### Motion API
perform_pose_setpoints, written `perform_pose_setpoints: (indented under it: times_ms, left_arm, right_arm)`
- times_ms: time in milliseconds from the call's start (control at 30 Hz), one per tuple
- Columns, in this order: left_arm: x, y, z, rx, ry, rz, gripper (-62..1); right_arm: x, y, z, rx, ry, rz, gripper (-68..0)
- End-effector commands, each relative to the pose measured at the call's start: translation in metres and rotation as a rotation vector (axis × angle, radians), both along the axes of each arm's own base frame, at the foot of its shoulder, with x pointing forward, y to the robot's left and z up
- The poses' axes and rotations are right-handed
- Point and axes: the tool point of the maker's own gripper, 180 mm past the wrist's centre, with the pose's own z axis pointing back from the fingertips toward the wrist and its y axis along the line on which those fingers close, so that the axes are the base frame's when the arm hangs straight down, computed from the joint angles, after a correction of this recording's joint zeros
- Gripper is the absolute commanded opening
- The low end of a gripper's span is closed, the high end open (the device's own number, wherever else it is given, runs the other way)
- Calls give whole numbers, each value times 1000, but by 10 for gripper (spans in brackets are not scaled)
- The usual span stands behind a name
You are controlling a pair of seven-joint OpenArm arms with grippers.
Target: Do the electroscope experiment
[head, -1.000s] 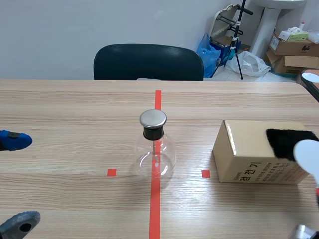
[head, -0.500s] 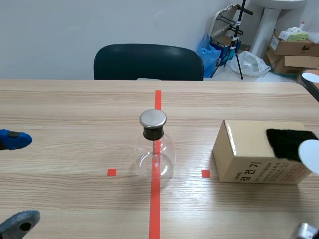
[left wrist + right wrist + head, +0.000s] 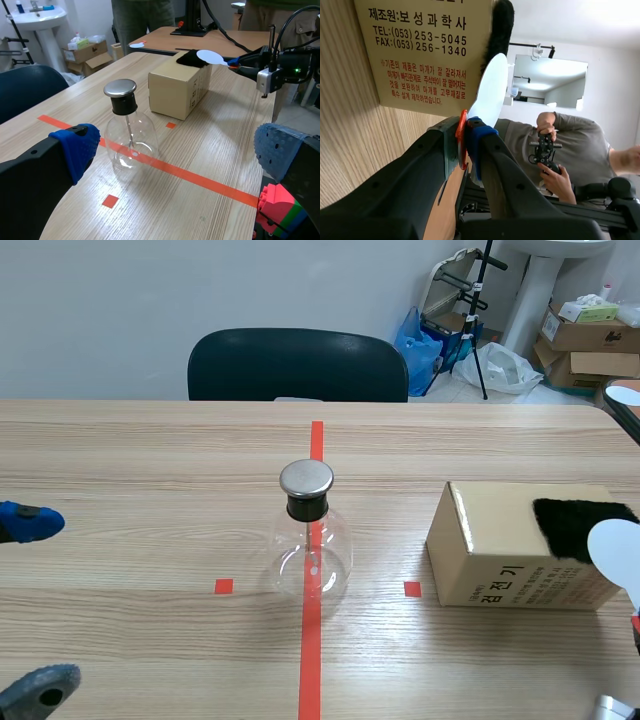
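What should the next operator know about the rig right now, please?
Left gripper: jaws open, empty, raised at the table's left side.
Right gripper: jaws shut on the white disc by its red handle, beside the black fur on the cardboard box.
Electroscope flask: upright on the red centre line, untouched.
Done: disc is picked up.
Left: probably charge it on the fur, then bring it to the flask's metal cap.

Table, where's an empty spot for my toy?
Bare table lies between the open left gripper and the metal-capped clear glass flask, and beyond the flask toward the dark chair. It is crowded at the brown cardboard box, where the right gripper holds a white disc.
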Motion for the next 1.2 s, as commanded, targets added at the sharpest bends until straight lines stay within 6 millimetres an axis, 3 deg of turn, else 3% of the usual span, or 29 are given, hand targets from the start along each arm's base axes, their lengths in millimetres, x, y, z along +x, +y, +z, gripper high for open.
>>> perform_pose_setpoints:
  times_ms: [0, 233, 633, 1167]
  left_arm:
    - [2, -1, 8, -23, -14, -4, 14]
    - [2, -1, 8, -22, -15, -4, 14]
    - [1, -1, 7, -20, -16, -6, 14]
    - [2, -1, 7, -20, -17, -4, 14]
  right_arm:
    - [6, -4, 13, -47, -61, 12, -665]
    - [17, 2, 35, -55, -127, -11, -665]
    - [44, 42, 83, -34, -274, -25, -667]
    - [62, 104, 106, 8, -370, -25, -667]
